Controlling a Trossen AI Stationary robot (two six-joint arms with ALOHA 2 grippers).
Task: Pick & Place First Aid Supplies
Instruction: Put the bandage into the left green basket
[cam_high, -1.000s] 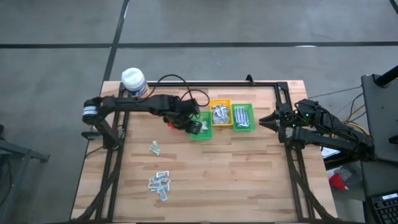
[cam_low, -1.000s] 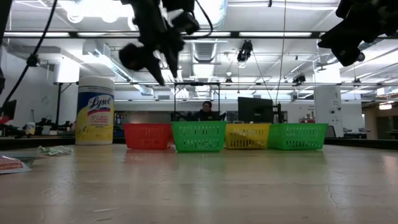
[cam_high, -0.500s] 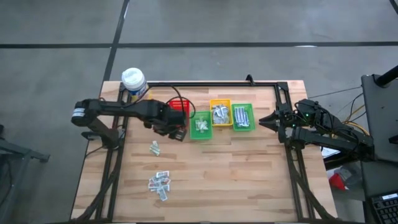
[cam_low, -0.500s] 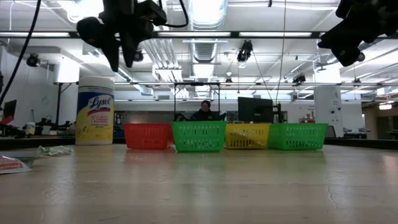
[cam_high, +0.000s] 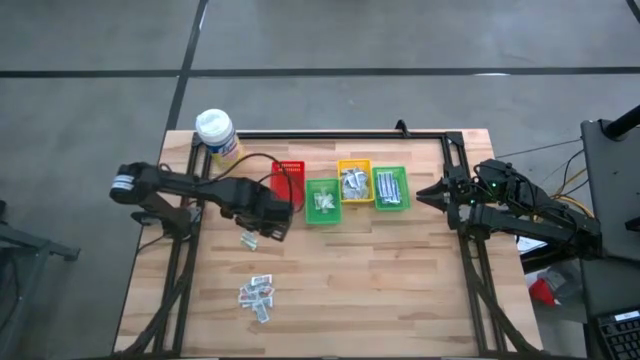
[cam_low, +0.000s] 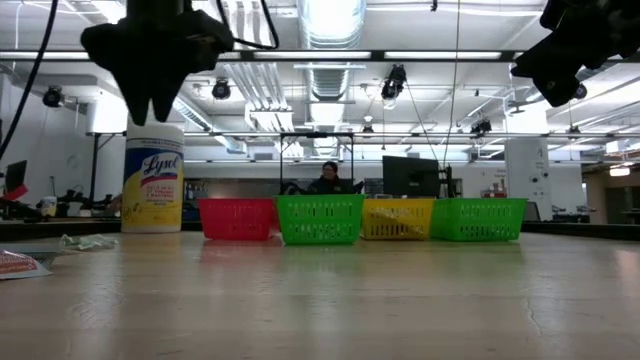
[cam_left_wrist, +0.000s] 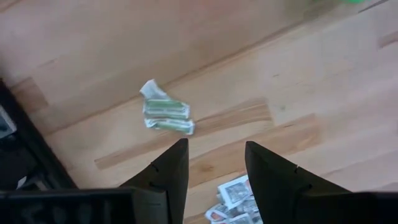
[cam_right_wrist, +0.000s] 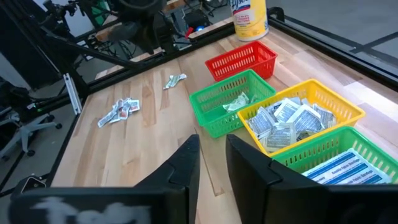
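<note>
Pale green sachets (cam_left_wrist: 165, 116) on bare table, just ahead of left gripper (cam_left_wrist: 214, 163), fingers released and empty, long axis crosswise to them. Second packet pile (cam_high: 257, 296) nearer table front. Right gripper (cam_high: 440, 194) far off, fingers parted, empty. Near green bin (cam_high: 322, 214): sachets; yellow bin (cam_high: 353, 163): silvery wrappers; far green bin (cam_high: 391, 170): striped strips; red bin (cam_high: 288, 167) seemingly empty.

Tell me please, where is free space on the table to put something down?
The wood is bare between the packet pile and the right gripper, in front of the bins. It is crowded along the bin row and under the left gripper, near the green sachets.
</note>
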